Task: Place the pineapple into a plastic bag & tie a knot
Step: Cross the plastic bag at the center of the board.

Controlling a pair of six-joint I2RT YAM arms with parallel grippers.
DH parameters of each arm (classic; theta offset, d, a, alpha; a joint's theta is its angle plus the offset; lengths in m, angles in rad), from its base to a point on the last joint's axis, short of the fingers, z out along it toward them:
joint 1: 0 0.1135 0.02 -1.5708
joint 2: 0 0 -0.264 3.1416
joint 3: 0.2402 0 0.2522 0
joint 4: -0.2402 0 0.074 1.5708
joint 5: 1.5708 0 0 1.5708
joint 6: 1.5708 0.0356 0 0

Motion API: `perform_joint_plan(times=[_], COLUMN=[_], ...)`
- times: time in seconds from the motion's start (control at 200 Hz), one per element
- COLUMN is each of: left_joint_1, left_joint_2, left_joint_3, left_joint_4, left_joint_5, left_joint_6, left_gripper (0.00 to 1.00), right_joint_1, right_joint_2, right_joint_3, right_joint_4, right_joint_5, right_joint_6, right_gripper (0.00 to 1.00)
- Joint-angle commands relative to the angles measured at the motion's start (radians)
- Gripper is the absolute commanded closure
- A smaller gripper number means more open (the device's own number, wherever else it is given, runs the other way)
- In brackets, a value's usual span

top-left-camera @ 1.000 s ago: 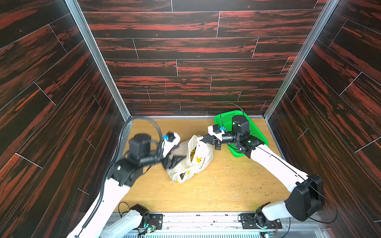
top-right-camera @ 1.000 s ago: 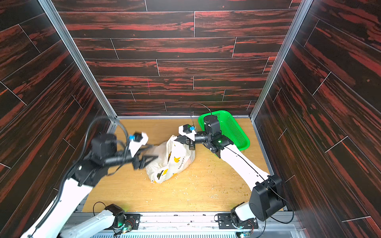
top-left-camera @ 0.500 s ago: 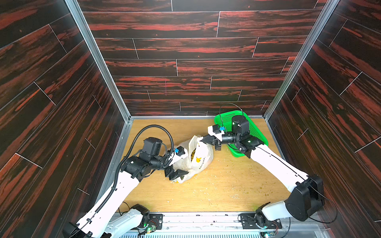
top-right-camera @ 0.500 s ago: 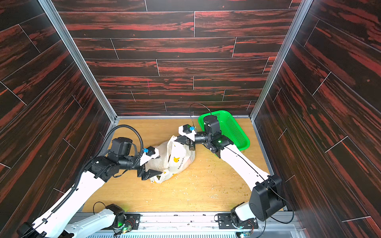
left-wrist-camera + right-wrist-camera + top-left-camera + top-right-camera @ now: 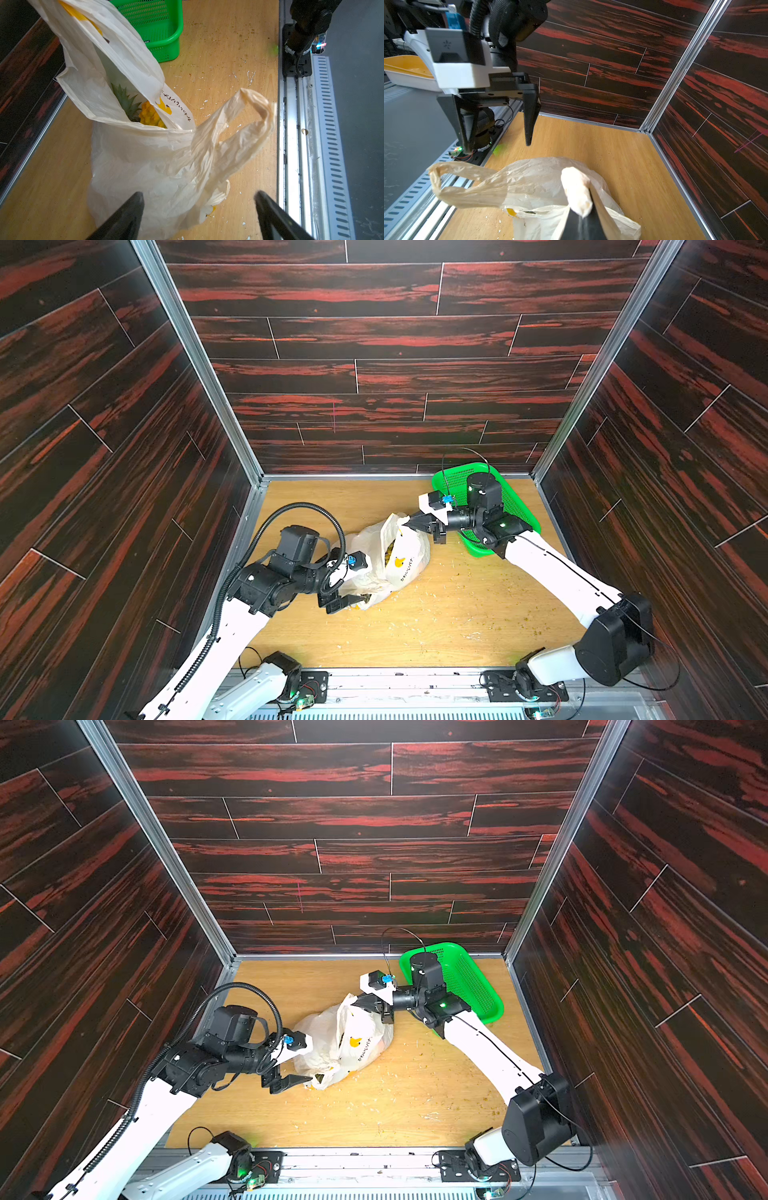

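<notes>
Bright, even light, with soft shadows. Ahead of the left gripper (image 5: 198, 197) the plastic bag (image 5: 135, 162) is sharp. The gripper's near fingers (image 5: 124, 218) are blurred.

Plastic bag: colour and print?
White plastic bag with yellow prints and small dark lettering; clearest in the left wrist view.

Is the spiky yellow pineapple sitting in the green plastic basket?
No, the spiky yellow pineapple lies inside the crinkly white plastic bag, showing through its open mouth.
</notes>
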Motion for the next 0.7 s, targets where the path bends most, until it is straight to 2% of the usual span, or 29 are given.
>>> perform_joint_plan(times=[0.0,0.145,0.386,0.486,0.581,0.696], left_joint_1=[-0.021,-0.095,-0.105,-0.109,-0.11,-0.11], left_joint_2=[0.009,0.064,0.095,0.108,0.085,0.089], left_joint_3=[-0.019,-0.044,-0.073,-0.091,-0.139,-0.145], left_joint_4=[0.043,0.086,0.153,0.182,0.285,0.297], left_joint_5=[0.077,0.081,0.047,-0.006,-0.045,-0.067], left_joint_6=[-0.042,-0.056,-0.007,0.059,0.051,0.069], left_gripper=[0.13,0.13,0.14,0.23,0.34,0.57], right_joint_1=[-0.002,-0.002,-0.002,-0.002,-0.002,-0.002], right_joint_2=[-0.025,-0.024,-0.022,-0.017,-0.018,-0.021], right_joint_3=[0.036,0.041,0.053,0.059,0.061,0.061], right_joint_4=[-0.019,-0.034,-0.045,-0.047,-0.05,-0.052], right_joint_5=[-0.015,-0.02,-0.031,-0.042,-0.042,-0.044], right_joint_6=[0.002,0.001,0.009,0.013,0.01,0.007], right_gripper=[1.0,1.0,1.0,1.0,1.0,1.0])
